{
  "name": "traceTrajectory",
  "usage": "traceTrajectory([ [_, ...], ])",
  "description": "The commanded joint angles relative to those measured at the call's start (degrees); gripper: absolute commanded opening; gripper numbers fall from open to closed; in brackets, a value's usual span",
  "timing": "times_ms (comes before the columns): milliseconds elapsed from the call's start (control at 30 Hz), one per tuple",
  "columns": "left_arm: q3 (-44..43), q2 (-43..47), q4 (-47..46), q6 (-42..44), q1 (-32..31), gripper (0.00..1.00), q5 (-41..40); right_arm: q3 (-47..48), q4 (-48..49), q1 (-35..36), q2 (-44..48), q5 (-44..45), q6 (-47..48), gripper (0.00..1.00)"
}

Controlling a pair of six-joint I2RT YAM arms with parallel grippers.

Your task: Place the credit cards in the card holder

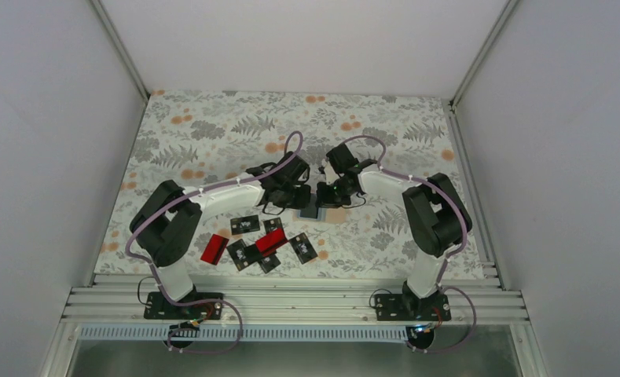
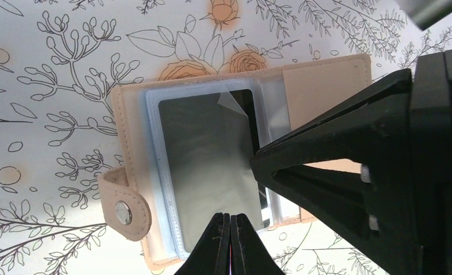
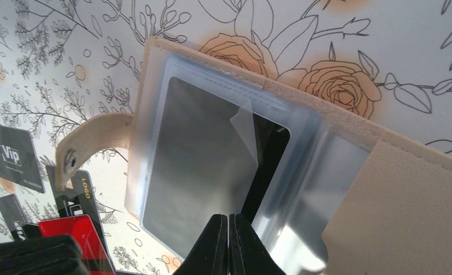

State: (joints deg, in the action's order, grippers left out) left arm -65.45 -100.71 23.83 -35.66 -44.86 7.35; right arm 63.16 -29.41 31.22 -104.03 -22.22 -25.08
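Note:
The card holder [image 1: 314, 210] lies open on the floral table between my two grippers, tan outside with clear, light-blue-edged pockets. In the left wrist view the holder [image 2: 129, 109] has a dark card [image 2: 206, 154] inside its clear pocket; it also shows in the right wrist view [image 3: 200, 166]. My left gripper [image 2: 230, 226] is shut, tips over the pocket's near edge. My right gripper [image 3: 229, 226] is shut, tips over the same card. Loose credit cards lie nearer the arm bases: black ones [image 1: 244, 225] and red ones [image 1: 214, 249].
The holder's snap strap [image 2: 123, 209] sticks out to one side. A clear film flap [image 2: 232, 103] curls up from the pocket. My right gripper's body [image 2: 349, 166] crowds the left wrist view. A black VIP card [image 3: 11, 157] and a red card [image 3: 77, 238] lie beside the holder.

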Motion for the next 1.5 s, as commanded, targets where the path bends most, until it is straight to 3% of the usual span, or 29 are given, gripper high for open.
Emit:
traceTrajectory([
  [0,-1.93,-0.81,0.84,-0.9,-0.4,0.02,0.12,0.12,1.07,0.21,-1.41,1.77,1.15,0.04],
  [567,-3.35,-3.79,1.42,-1.64,-0.4,0.03,-1.27,-5.07,4.5,-0.02,-2.19,3.77,0.82,0.04],
  [767,-2.88,-3.83,2.21,-3.0,-0.41,0.31,-4.01,-5.24,4.93,-0.12,-2.62,3.45,1.06,0.04],
  [900,-2.41,-3.91,2.0,-3.46,-0.41,0.4,-3.93,-5.32,5.04,-0.15,-2.82,3.29,1.17,0.04],
  [1467,-1.37,-6.58,-1.38,-4.8,-0.4,0.43,0.63,-5.42,5.24,-0.2,-3.45,2.29,1.44,0.04],
])
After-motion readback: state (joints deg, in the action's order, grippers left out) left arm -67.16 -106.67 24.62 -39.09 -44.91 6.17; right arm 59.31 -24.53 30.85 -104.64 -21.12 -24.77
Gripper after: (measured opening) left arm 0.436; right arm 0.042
